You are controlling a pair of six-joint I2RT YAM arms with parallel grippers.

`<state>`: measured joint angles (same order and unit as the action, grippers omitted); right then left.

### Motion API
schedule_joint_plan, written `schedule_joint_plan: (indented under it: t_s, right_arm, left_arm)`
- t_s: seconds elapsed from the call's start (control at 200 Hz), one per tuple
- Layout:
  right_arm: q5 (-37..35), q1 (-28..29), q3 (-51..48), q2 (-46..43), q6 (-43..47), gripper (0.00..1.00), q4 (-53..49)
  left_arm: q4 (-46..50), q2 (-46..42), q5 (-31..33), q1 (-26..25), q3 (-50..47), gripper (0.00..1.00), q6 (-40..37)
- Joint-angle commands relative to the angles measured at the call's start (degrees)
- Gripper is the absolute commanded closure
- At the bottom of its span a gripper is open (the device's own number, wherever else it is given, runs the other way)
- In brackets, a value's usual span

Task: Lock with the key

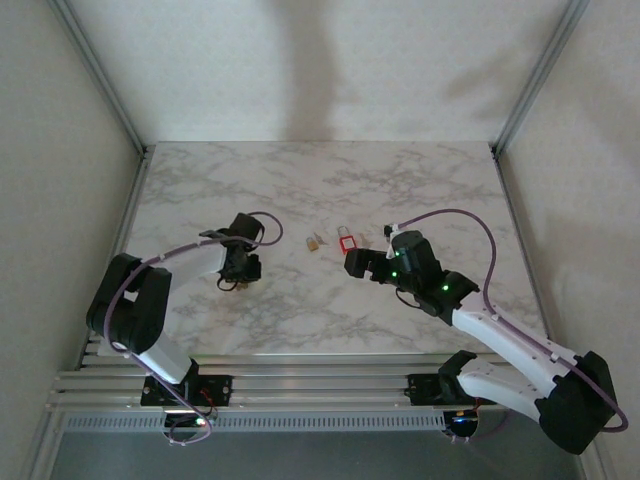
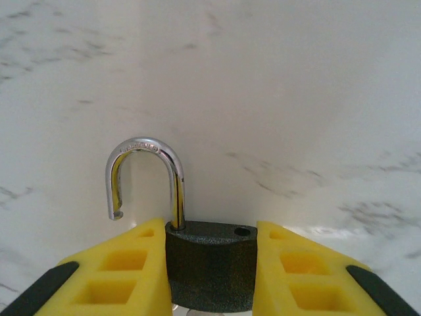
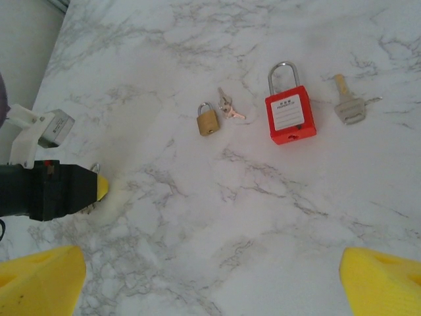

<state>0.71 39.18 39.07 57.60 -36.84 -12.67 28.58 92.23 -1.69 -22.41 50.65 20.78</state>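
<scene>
While my left gripper [image 2: 209, 229] pinches the dark padlock [image 2: 210, 270] between both fingers [image 2: 131, 263], open shackle [image 2: 141, 146] at twelve o'clock, my right gripper [image 3: 210, 280] gapes wide, empty, key [image 3: 347, 105] at one o'clock.

No wording can be read: the white label [image 3: 288, 114] on the red padlock [image 3: 293, 136] carries dark print too small to make out, and the stamped lettering on the steel shackle [image 2: 140, 145] of the dark padlock [image 2: 210, 266] (along the crown of its arch) is blurred.
</scene>
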Motion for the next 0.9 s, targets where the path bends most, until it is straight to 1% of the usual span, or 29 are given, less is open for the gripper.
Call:
schedule_joint_plan:
  t_s: [0.0, 0.24, 0.36, 0.666, 0.786, 0.896]
  right_arm:
    - [1.40, -0.44, 0.53, 0.56, -0.89, 0.01, 0.19]
    - [4.87, -1.83, 0.72, 2.43, -2.46, 0.01, 0.47]
    - [8.49, -3.08, 0.62, 4.10, -3.72, 0.01, 1.27]
    - [18.08, -5.43, 0.27, 8.66, -6.33, 0.08, 5.00]
    - [21.13, -5.95, 0.26, 10.34, -7.03, 0.13, 6.21]
    - [23.51, -6.55, 0.28, 11.83, -7.76, 0.16, 7.27]
  left_arm:
    - [1.57, -3.25, 1.51, -2.08, 0.30, 1.00, -1.26]
    - [1.33, -6.38, 0.21, -4.54, 0.32, 1.00, -2.54]
    - [0.87, -7.39, -1.42, -6.27, -0.38, 1.00, -3.01]
    - [0.95, -9.71, -3.28, -11.61, 0.30, 1.00, -4.29]
    - [0.08, -11.26, -5.28, -13.08, 0.36, 1.00, -5.21]
    - [0.00, -12.16, -5.19, -14.77, 0.93, 1.00, -5.81]
